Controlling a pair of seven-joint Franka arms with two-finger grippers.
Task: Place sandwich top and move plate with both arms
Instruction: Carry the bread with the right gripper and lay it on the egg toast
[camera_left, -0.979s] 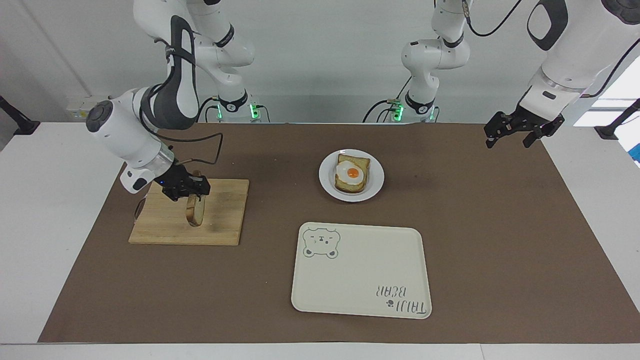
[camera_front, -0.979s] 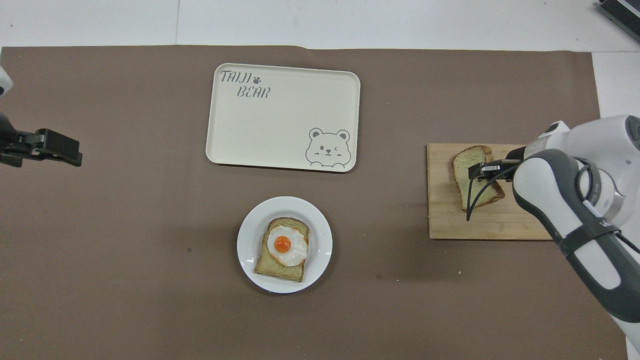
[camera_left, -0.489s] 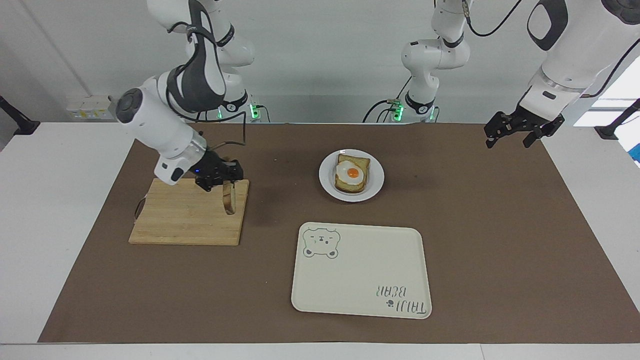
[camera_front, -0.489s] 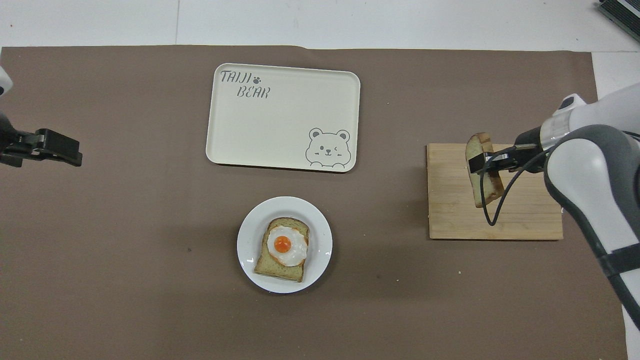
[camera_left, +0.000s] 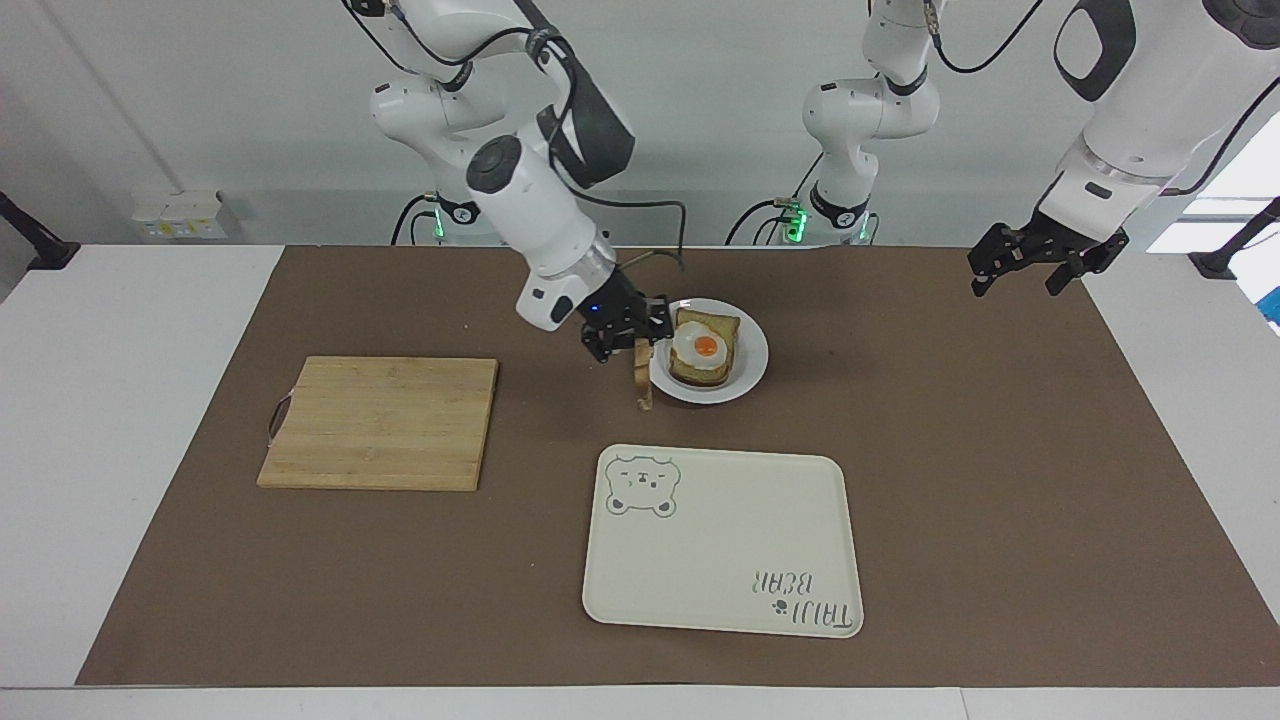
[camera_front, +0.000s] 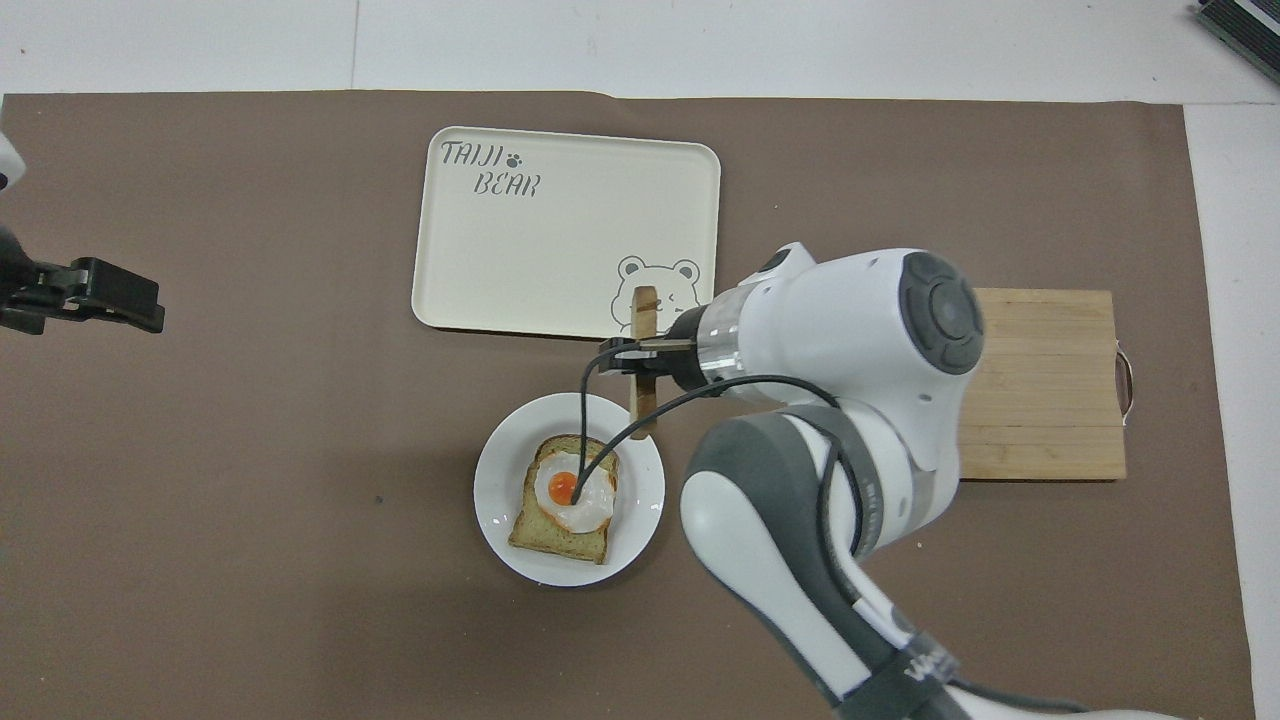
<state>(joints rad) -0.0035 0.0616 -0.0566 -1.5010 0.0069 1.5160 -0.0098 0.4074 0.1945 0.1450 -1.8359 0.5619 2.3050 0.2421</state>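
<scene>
A: What did the table look like?

B: A white table (camera_left: 120, 450) under a brown mat (camera_left: 1000, 480), pale wall at the robots' end. A wooden board (camera_left: 380, 422) lay toward the right arm's end, the bear tray (camera_left: 720, 540) farther from the robots than the plate (camera_left: 752, 350).

A: What did only one view give?

B: The facing view showed the sandwich top (camera_left: 642, 385) hanging on edge, clear of the mat, at the plate's rim beside the egg toast (camera_left: 706, 348); overhead, the arm hid the board's end.

A: The grippers?

B: The right gripper (camera_left: 628, 338) was clamped on the slice. The left gripper (camera_left: 1028, 262) waited over the mat's edge, jaws spread, empty.

A: Any change?

B: Yes — a second earlier the slice was at the board; it had since been carried across.
</scene>
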